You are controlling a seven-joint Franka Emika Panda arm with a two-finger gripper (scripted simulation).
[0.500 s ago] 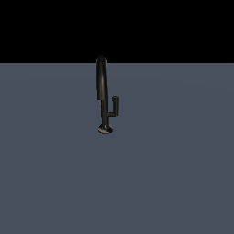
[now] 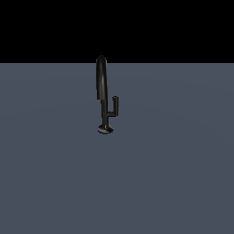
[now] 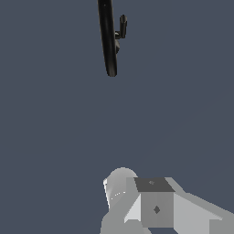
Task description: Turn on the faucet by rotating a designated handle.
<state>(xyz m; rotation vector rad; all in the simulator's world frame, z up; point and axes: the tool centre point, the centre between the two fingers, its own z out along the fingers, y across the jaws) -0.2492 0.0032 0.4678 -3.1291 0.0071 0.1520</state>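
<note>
The thin black faucet (image 2: 101, 77) stands on the grey floor in the middle of the exterior view, with its arched spout, slim stem and small round base disc (image 2: 105, 130). The handle (image 2: 115, 104) is a short upright peg on a small side arm, on the exterior view's right of the stem. In the wrist view the faucet's spout (image 3: 108, 41) shows as a long dark bar, with the handle (image 3: 123, 23) beside it, far off. No gripper fingers show in either view.
The flat grey floor (image 2: 173, 173) spreads all around the faucet under a black background. Light grey arm parts (image 3: 155, 205), a rounded piece and a boxy piece, fill one edge of the wrist view.
</note>
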